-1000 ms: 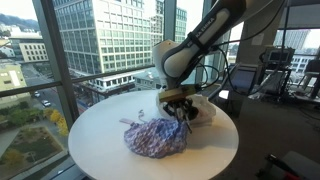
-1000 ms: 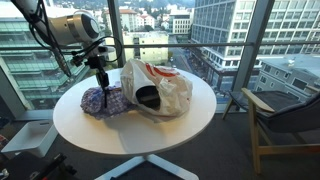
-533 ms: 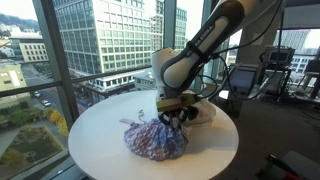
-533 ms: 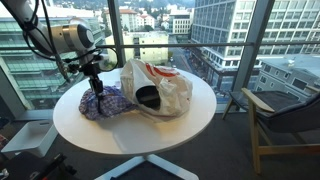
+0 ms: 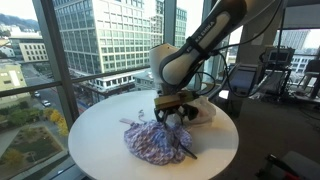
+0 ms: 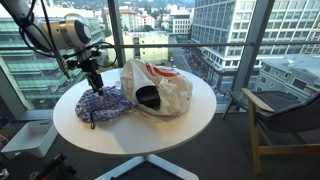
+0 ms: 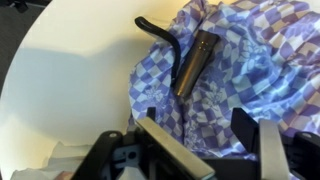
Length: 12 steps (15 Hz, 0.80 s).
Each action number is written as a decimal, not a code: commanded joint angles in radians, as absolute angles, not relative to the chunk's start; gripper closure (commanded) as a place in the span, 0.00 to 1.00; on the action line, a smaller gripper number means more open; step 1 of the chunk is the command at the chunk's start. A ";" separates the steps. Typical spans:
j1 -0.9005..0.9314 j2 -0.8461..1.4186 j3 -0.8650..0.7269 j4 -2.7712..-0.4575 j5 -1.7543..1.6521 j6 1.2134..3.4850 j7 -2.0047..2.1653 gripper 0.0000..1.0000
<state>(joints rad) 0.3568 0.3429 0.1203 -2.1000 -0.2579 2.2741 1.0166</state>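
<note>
- The fingers (image 7: pixel 160 142) stand wide apart and hold nothing; they hang above the checked cloth (image 7: pixel 240 70).
- The checked cloth, purple and white, lies crumpled on the round white worktop (image 7: pixel 60 70), under the fingers in both exterior views (image 5: pixel 150 145) (image 6: pixel 108 103).
- A dark rod-shaped tool (image 7: pixel 192 65) lies on the cloth just ahead of the fingers. No brand or label can be read on it.
- A black cord (image 7: pixel 160 32) curves away from the tool across the cloth's edge onto the worktop.
- A white plastic bag (image 6: pixel 160 90) stands just beside the cloth, its mouth gaping dark. Its red print (image 6: pixel 160 72) is too small to read.
- In an exterior view the arm's wrist hides part of the bag (image 5: pixel 205 110).
- A chair (image 6: pixel 285 115) stands well apart from the worktop, by the window glass.
</note>
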 commanded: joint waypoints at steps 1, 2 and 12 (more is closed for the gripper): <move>0.359 0.352 0.150 -2.071 -0.221 2.327 0.976 0.00; 0.358 0.369 0.159 -2.061 -0.202 2.348 0.966 0.00; 0.455 0.655 0.046 -1.946 -0.258 2.596 0.992 0.00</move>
